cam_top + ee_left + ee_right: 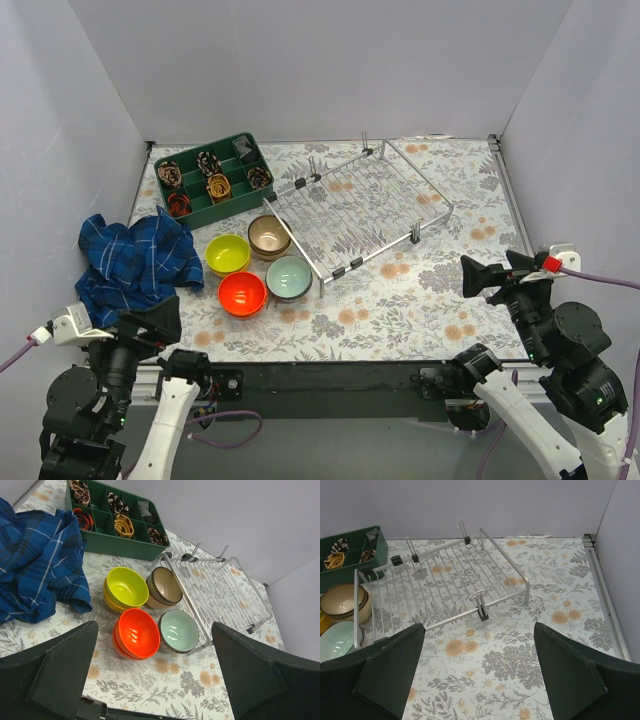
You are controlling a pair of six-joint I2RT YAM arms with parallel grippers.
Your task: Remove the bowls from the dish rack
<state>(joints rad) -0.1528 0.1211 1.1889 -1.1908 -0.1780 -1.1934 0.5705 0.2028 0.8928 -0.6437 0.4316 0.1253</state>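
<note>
Silver wire rack (360,205) is sitting bare, so the unloading is looking finished. Lime bowl (228,253), beige bowl (269,235), red bowl (242,293) and grey-green bowl (289,277) are standing together on the surface (420,300), just left of the rack. Some seem to be nesting on others, so the full count is staying hidden. Green tray (225,214) is holding small patterned items. Left hand (155,677) and right hand (477,677) are both gaping wide, gripping nothing.

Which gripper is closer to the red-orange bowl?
Left. The left gripper sits just near-left of the red-orange bowl; the right gripper is far off to the bowl's right.
</note>
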